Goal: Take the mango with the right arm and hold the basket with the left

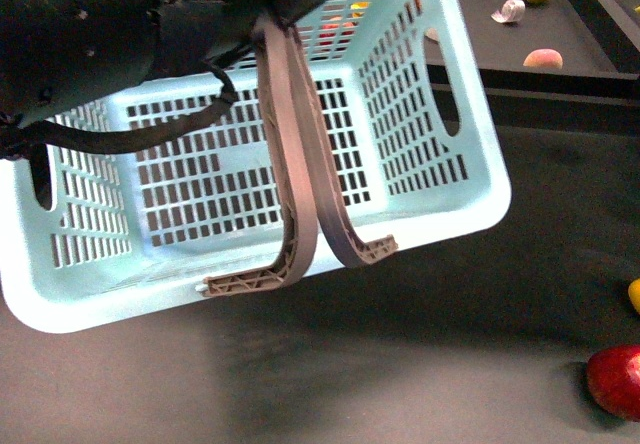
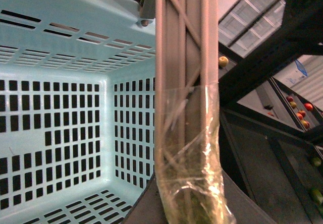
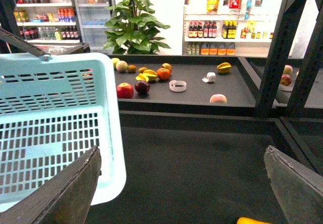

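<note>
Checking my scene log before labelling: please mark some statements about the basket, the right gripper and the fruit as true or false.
1. No fruit shows inside the basket. True.
2. The right gripper is shut on a mango. False: it is open, holding nothing.
3. A red apple lies at the front view's lower right. True.
4. The basket is red. False: it is light blue.

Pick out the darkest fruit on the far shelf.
The deep purple fruit beside the red apple; every other fruit there is lighter: red, orange, yellow or pale.
</note>
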`<state>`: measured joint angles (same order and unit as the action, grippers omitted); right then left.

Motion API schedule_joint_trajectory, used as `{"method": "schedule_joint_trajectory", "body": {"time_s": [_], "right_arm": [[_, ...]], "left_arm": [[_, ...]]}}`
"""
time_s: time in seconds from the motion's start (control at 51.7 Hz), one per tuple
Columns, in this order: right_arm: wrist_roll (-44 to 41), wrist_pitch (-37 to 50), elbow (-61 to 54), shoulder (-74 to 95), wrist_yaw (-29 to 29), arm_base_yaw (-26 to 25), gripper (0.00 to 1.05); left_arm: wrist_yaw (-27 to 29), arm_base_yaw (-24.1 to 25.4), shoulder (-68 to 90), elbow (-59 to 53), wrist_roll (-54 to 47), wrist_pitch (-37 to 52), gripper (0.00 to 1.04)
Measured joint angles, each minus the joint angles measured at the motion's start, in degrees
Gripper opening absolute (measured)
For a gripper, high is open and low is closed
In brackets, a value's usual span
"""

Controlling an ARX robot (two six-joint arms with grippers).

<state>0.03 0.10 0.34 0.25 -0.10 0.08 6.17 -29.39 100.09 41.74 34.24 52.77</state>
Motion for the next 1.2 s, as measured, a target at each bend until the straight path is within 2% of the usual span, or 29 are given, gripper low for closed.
{"method": "schedule_joint_trajectory", "body": {"time_s": [0.232,0.426,0.697,1.2], "right_arm": [[0.00,0.00,0.00,0.00,0.00,0.00,0.96],[0.00,0.00,0.00,0.00,0.00,0.00,0.96],[0.00,0.00,0.00,0.00,0.00,0.00,0.96],[0.00,0.00,0.00,0.00,0.00,0.00,0.96]], "left_arm": [[-0.70,-2.34,0.07,0.02,-2.29,0.37,0.07],[1.81,-2.62,-0.31,0.02,-6.03,-1.18,0.07],[1.33,-2.60,-3.10,0.90,-5.14,-5.16,0.07],[0.66,-1.73,-3.82,0.55,-2.93,-4.83,0.07]]}}
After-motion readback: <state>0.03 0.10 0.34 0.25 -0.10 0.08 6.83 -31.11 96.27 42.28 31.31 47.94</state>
